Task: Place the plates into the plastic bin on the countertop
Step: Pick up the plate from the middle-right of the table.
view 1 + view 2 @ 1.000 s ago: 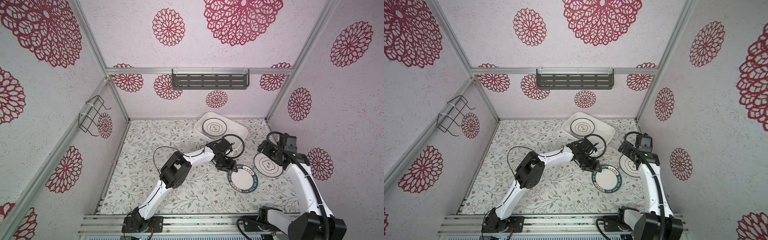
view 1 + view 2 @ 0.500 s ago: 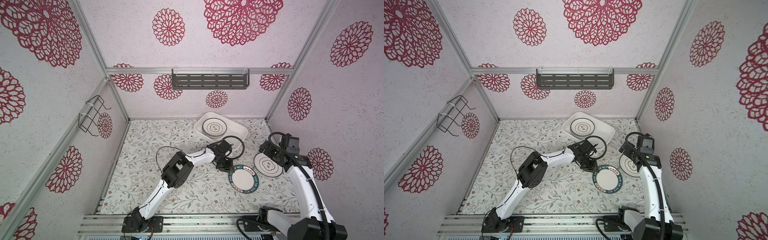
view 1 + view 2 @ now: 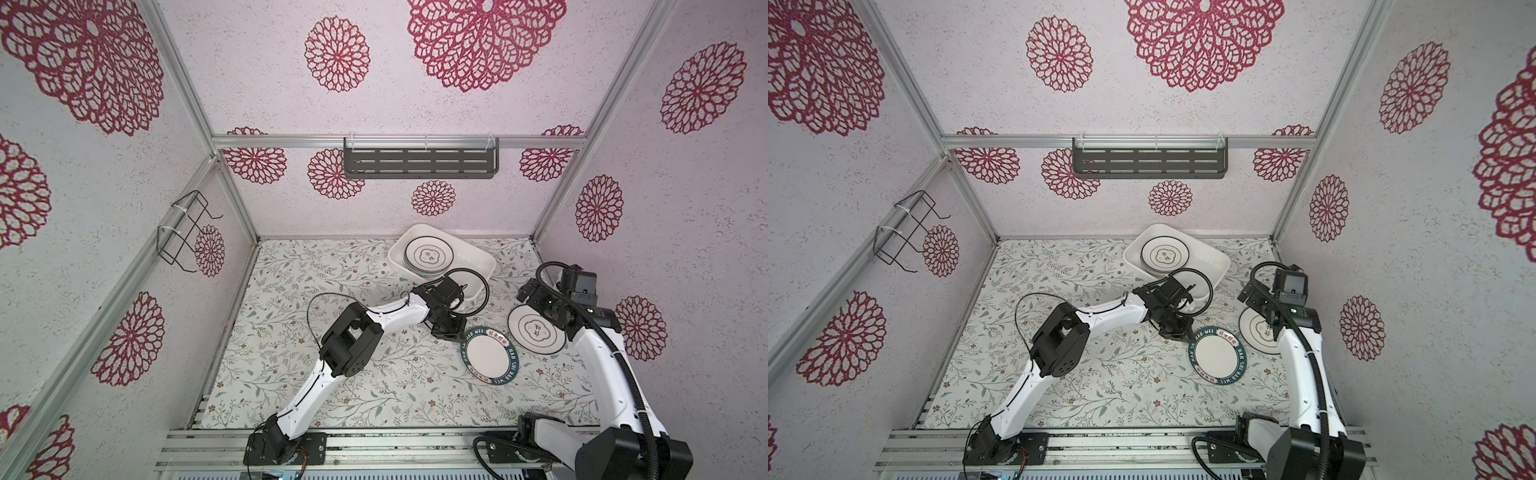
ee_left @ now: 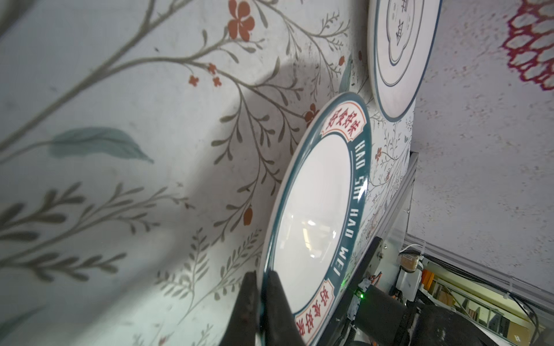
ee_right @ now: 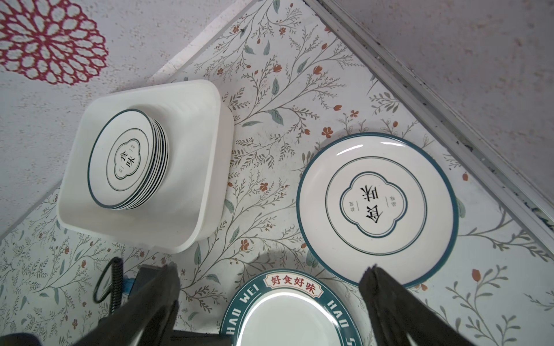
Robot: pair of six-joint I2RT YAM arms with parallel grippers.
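Near the plastic bin, left claw pinches the teal-rimmed plate; right claw gapes alongside.

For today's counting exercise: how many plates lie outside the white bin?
2. The teal-rimmed plate, edge pinched by the left claw, lies nearer the front; the clover plate lies beside it, below the open right claw.

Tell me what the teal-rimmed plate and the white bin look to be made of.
The teal-rimmed plate looks like glazed ceramic, possibly melamine: glossy, its white centre mirrors bright lights. The white bin looks like moulded plastic, smooth and satin: thin walls, rounded corners, rolled rim, no sharp highlights.
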